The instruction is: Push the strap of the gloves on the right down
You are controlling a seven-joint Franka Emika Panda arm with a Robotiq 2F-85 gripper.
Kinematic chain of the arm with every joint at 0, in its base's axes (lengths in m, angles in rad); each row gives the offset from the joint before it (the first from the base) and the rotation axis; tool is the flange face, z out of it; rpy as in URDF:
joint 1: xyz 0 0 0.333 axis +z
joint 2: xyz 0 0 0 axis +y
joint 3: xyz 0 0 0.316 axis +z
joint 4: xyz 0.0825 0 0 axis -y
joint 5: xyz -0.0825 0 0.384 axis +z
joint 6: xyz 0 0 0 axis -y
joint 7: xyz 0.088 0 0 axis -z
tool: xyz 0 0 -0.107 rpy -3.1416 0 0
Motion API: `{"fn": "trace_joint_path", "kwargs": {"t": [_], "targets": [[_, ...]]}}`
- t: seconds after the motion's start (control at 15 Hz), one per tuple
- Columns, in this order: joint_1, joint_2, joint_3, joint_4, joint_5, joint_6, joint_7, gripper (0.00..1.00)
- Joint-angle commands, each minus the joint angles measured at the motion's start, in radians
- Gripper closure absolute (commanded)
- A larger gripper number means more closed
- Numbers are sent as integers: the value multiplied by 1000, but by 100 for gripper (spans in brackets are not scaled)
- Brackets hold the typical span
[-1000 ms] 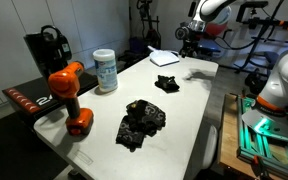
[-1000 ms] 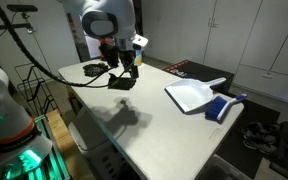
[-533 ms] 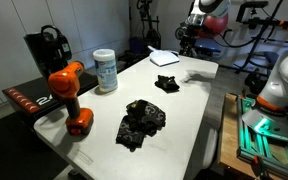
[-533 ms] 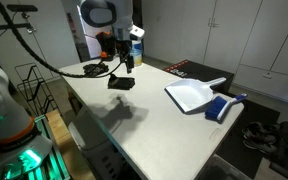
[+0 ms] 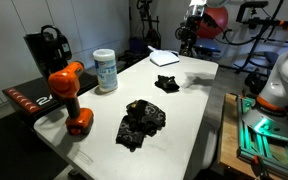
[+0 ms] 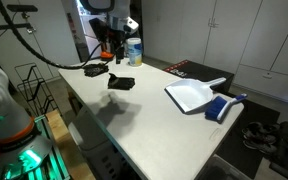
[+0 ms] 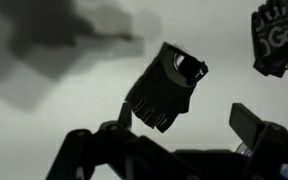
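Note:
A small black fingerless glove [image 5: 166, 83] lies flat on the white table [image 5: 189, 110]; it also shows in an exterior view [image 6: 122, 83] and in the middle of the wrist view [image 7: 169, 85]. A larger crumpled black glove heap [image 5: 142, 121] lies nearer the table's front; part of a second glove [image 7: 277, 35] shows at the top right of the wrist view. My gripper [image 5: 187, 43] hangs well above the small glove, also seen in an exterior view [image 6: 109, 55]. In the wrist view the gripper [image 7: 184, 116] is open and empty.
An orange drill [image 5: 68, 95] and a white wipes canister [image 5: 105, 70] stand along one side of the table. A white dustpan [image 6: 192, 96] with a blue brush [image 6: 225, 107] lies at the other end. The table edge [image 5: 209, 130] borders a walkway.
The gripper has risen away from the small glove and drifted toward the far side of the table. The gloves have not moved.

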Motion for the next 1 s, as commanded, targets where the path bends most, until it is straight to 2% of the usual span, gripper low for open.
{"fn": "trace_joint_path", "kwargs": {"t": [0.0,0.47,0.6,0.67,0.93], "targets": [[5,15,18,36,45,-65,42,0],[11,26,52,78,57,-121,118,0],[7,31,66,83,22,-80,135,0],[5,13,56,64,34,-89,103,0],[6,20,61,77,33,-89,114,0]]}}
